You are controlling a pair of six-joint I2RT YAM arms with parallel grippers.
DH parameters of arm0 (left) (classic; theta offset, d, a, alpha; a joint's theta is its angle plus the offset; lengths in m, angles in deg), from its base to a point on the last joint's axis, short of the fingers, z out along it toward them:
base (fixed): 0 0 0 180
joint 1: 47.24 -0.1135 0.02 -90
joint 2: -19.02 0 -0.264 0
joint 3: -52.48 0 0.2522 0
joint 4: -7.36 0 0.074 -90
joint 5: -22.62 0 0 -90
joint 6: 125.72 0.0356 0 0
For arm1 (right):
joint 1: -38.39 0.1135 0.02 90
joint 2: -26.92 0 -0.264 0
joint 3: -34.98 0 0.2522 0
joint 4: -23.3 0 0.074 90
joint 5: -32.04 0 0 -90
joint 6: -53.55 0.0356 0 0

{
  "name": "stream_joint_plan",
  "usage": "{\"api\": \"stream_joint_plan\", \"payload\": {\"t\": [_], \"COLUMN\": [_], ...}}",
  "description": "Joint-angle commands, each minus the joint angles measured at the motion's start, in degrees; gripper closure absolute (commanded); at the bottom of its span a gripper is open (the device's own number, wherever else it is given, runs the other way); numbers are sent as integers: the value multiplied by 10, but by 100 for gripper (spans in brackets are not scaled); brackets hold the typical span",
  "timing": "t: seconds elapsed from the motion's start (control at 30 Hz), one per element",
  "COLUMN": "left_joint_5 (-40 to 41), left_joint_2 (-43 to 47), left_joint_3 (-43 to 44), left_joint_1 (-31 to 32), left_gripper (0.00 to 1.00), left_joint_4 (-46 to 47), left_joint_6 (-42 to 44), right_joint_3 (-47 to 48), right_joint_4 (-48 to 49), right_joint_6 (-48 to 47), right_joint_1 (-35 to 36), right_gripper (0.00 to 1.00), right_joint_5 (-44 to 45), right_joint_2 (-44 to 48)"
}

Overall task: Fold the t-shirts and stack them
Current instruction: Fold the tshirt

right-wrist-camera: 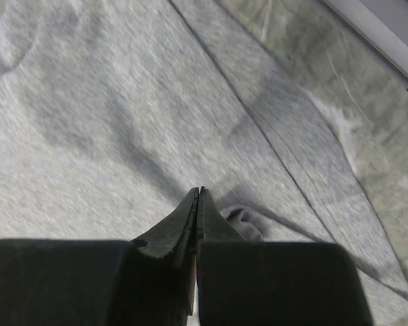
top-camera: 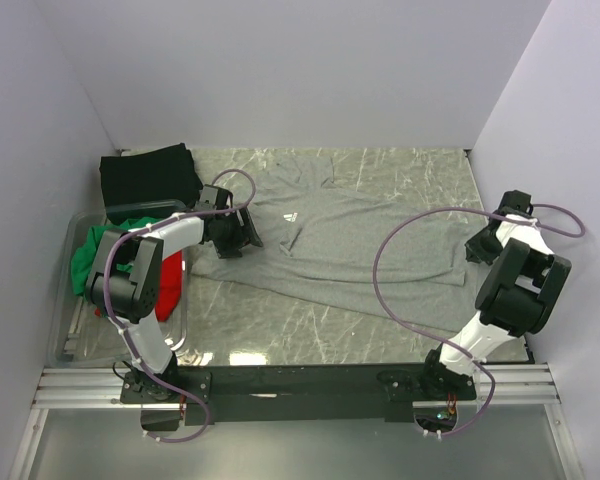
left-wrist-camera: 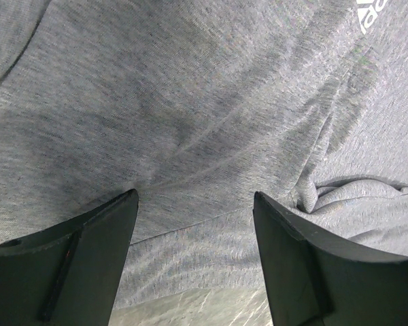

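Note:
A large heather-grey t-shirt (top-camera: 360,240) lies spread flat on the marble table, with its white chest logo (top-camera: 291,218) facing up. My left gripper (top-camera: 242,240) is open and low over the shirt's left edge; in the left wrist view (left-wrist-camera: 194,204) its jaws straddle the hem with nothing between them. My right gripper (top-camera: 477,248) is at the shirt's right edge. In the right wrist view (right-wrist-camera: 198,193) its jaws are shut, with a small fold of grey fabric (right-wrist-camera: 248,221) bunched at the tips. A folded black t-shirt (top-camera: 145,175) lies at the back left. Green (top-camera: 95,255) and red (top-camera: 170,280) shirts lie in a bin.
A clear plastic bin (top-camera: 68,310) stands at the left, beside the left arm. White walls close in the table at the back and both sides. A metal rail (top-camera: 300,375) with the arm bases runs along the near edge. Purple cables loop over both arms.

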Motion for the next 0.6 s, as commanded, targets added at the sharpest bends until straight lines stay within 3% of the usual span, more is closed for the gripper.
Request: {"api": "stream_joint_plan", "payload": {"t": [0.0,0.23,0.57], "left_joint_5": [57,64,59], "left_joint_2": [-34,-30,-42], "left_joint_3": [-17,-4,15], "left_joint_1": [-8,-9,-9], "left_gripper": [23,23,23], "left_joint_4": [-55,-61,-63], "left_joint_6": [32,32,28], "right_joint_3": [30,18,-28], "right_joint_4": [14,2,11], "right_joint_6": [11,-5,-9], "right_joint_1": [-4,-4,-4], "right_gripper": [100,100,77], "right_joint_5": [-14,-15,-33], "right_joint_2": [-13,2,13]}}
